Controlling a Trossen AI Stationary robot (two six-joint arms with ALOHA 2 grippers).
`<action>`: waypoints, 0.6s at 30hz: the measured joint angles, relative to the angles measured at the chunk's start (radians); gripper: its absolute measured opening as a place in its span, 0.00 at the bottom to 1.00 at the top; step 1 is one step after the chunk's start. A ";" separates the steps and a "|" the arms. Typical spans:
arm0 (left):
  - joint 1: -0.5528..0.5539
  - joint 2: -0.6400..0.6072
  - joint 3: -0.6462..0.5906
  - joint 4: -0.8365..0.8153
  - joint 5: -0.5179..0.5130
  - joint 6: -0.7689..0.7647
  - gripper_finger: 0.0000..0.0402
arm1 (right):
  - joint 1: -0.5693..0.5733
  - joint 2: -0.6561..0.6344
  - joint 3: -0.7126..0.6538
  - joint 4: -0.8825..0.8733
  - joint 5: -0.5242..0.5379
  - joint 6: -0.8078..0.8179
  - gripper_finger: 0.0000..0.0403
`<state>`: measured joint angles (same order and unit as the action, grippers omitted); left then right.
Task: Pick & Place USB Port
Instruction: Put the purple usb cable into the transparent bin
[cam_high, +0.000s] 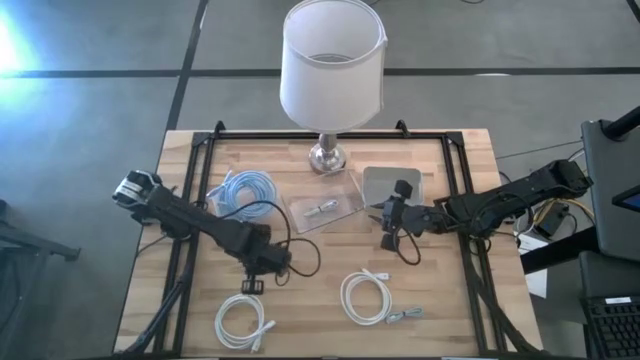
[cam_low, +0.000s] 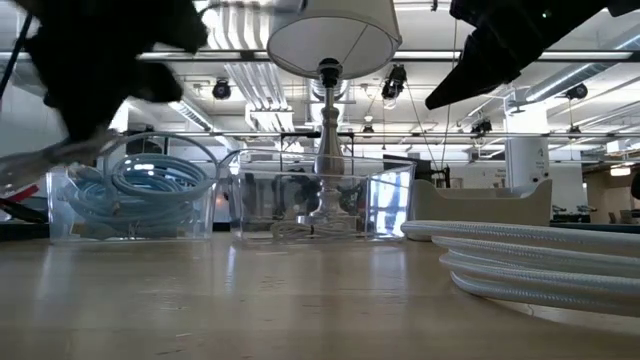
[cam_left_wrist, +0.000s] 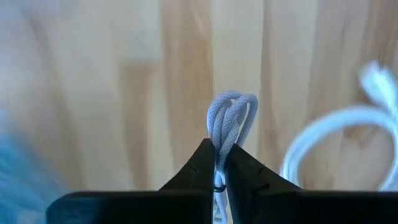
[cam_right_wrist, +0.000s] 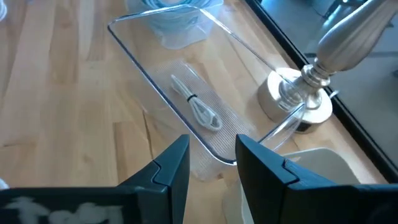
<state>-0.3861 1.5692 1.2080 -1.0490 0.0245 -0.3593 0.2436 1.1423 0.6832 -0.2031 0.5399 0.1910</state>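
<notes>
At the centre of the high view a clear tray (cam_high: 322, 208) lies on the wooden table (cam_high: 470, 300), just below the base of a white-shaded lamp (cam_high: 331, 70), and holds one small coiled grey cable (cam_high: 320, 210); the right wrist view shows that same cable (cam_right_wrist: 198, 106) resting on the tray's ribbed floor. To the tray's left, a second clear container (cam_high: 238, 190) holds a coil of light blue cable (cam_high: 243, 188), and to its right sits a grey squarish tray (cam_high: 392, 185) whose contents cannot be made out. The left pincer (cam_high: 252, 284) is low in the left-centre of the high view, directly above a white coiled cable (cam_high: 243, 320) near the bottom edge; in the left wrist view its fingers (cam_left_wrist: 199, 168) are pressed together on a small tied bundle of thin grey-white cable (cam_left_wrist: 231, 121). A second white coil (cam_high: 370, 297) lies at lower centre-right. The right pincer (cam_high: 388, 228) hovers right of the centre tray, its fingers (cam_right_wrist: 174, 165) spread with nothing between them.
</notes>
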 joint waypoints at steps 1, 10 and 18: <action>0.000 0.000 0.030 -0.004 -0.039 0.015 0.06 | 0.000 0.000 -0.002 0.000 -0.002 0.009 0.30; 0.061 0.000 0.233 -0.005 -0.380 0.154 0.07 | -0.002 0.000 -0.018 -0.001 -0.069 0.011 0.30; 0.223 0.000 0.272 0.151 -0.400 0.214 0.08 | -0.003 0.000 -0.018 0.000 -0.069 -0.007 0.31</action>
<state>-0.1634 1.5692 1.4798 -0.8979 -0.3752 -0.1452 0.2409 1.1423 0.6651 -0.2035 0.4706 0.1836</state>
